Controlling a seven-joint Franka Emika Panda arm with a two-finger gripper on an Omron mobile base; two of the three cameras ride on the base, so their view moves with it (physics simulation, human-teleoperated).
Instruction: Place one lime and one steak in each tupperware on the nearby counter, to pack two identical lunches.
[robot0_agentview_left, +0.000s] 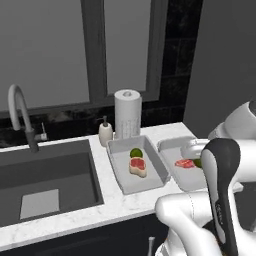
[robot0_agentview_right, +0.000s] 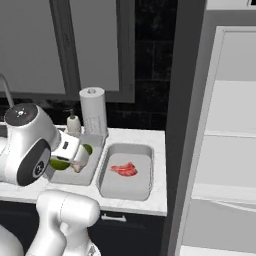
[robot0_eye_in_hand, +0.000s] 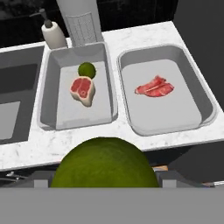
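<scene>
My gripper (robot0_eye_in_hand: 105, 180) is shut on a lime (robot0_eye_in_hand: 105, 164), which bulks large and dark green at the bottom of the hand view, above the counter's front edge. The same held lime (robot0_agentview_right: 60, 163) hangs in front of the two trays. That left tupperware (robot0_eye_in_hand: 74, 114) holds a second lime (robot0_eye_in_hand: 86, 69) touching a thick steak (robot0_eye_in_hand: 83, 89) with pale sides. The right tupperware (robot0_eye_in_hand: 175, 114) holds a flat pink-red steak (robot0_eye_in_hand: 154, 86) alone. Both trays sit side by side on the white counter (robot0_agentview_left: 115, 205).
A paper towel roll (robot0_agentview_left: 127, 112) and a soap dispenser (robot0_agentview_left: 105, 132) stand behind the trays. The dark sink (robot0_agentview_left: 45, 180) with its faucet (robot0_agentview_left: 20, 115) lies to the left. The fridge (robot0_agentview_right: 225, 150) with white shelves stands to the right.
</scene>
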